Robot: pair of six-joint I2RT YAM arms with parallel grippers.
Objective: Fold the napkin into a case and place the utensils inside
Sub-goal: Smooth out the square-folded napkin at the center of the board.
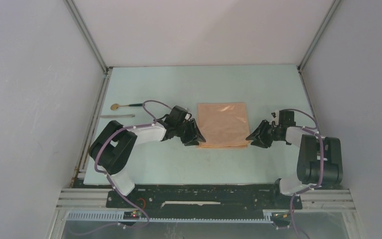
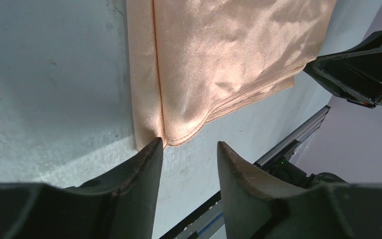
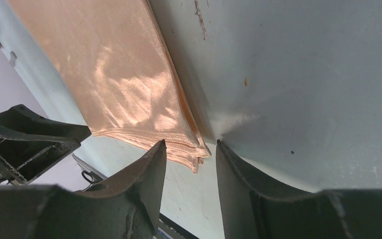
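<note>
Pale table (image 1: 179, 164), both arms low, elbows bent, left pincer (image 2: 188, 145) and right pincer (image 3: 189, 144) agape at near corners of napkin (image 1: 223, 124).

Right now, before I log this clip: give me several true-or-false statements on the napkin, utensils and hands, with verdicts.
1. The napkin lies folded in layers on the table. True.
2. The spoon rests on the napkin. False: it lies on the table, beyond the left forearm, apart from the cloth.
3. The left hand and right hand sit at the napkin's two near corners. True.
4. The right hand is clamped shut on the cloth. False: its jaws stand apart.
5. The silvery utensil lies beside the spoon. True.
</note>
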